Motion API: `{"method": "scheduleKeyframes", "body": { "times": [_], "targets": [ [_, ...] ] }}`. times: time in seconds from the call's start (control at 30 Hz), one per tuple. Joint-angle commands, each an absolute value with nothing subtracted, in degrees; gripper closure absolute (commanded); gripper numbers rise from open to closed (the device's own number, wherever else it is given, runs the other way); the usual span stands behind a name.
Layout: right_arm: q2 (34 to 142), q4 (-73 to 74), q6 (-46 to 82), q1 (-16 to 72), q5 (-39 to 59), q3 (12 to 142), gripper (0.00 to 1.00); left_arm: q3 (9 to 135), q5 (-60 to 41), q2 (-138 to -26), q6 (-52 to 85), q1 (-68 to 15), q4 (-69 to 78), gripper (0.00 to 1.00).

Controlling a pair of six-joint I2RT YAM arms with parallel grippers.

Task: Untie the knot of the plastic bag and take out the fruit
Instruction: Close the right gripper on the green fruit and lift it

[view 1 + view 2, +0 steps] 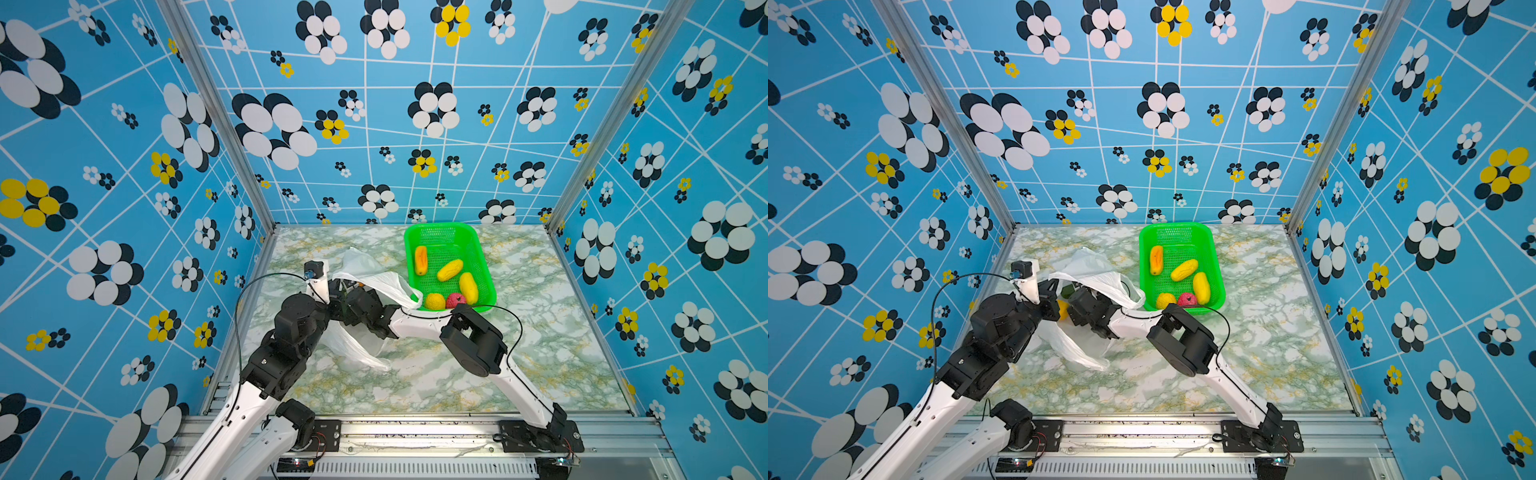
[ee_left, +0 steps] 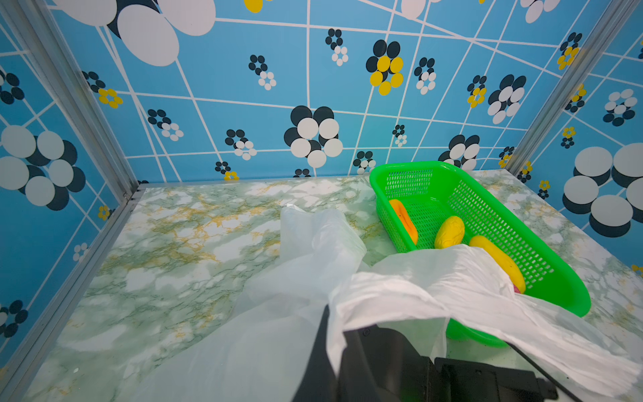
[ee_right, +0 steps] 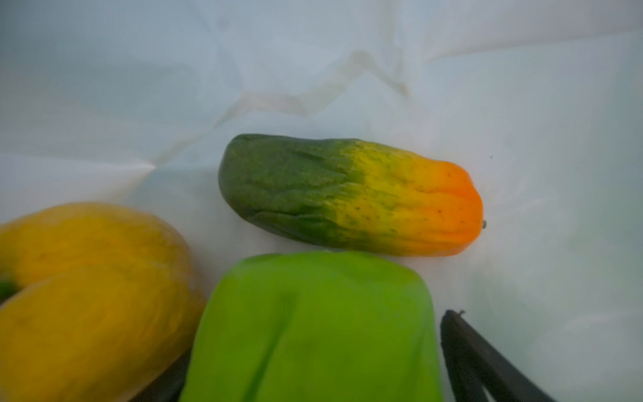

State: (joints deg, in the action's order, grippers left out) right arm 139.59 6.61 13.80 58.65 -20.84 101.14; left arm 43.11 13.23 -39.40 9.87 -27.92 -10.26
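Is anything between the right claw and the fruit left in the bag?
Nothing visible. The right claw is inside the plastic bag, a bright green fruit between its fingers; the left claw pinches the bag's rim.

Five fruits lay in the basket. The plastic bag, holding more, lay on the surface just left of the basket, touching its near corner.

The crinkled translucent white plastic bag is spread open near the middle of the bench, a green-to-orange papaya, a bright green fruit and a yellow fruit being kept inside, while five yellow, orange and red fruits are laid in the green basket.
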Motion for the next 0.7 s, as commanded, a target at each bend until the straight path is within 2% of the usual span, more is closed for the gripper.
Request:
{"method": "scheduleKeyframes", "body": {
  "times": [0.0,0.13,0.4,0.67],
  "targets": [
    [140.59,6.04,14.06,58.35,-20.13,102.59,0.21,42.28,12.66,-38.58,10.54,-28.12,-9.95,1.00],
    [137.96,7.89,13.89,58.36,-19.87,99.54,0.37,42.28,12.64,-38.71,10.54,-28.13,-9.93,1.00],
    [124.17,17.82,13.22,59.14,-19.30,82.62,0.50,42.41,13.02,-38.86,10.55,-28.12,-9.93,1.00],
    [110.14,26.37,11.62,60.80,-18.04,68.52,0.56,42.45,13.43,-39.12,10.46,-28.12,-9.82,1.00]
  ]
}}
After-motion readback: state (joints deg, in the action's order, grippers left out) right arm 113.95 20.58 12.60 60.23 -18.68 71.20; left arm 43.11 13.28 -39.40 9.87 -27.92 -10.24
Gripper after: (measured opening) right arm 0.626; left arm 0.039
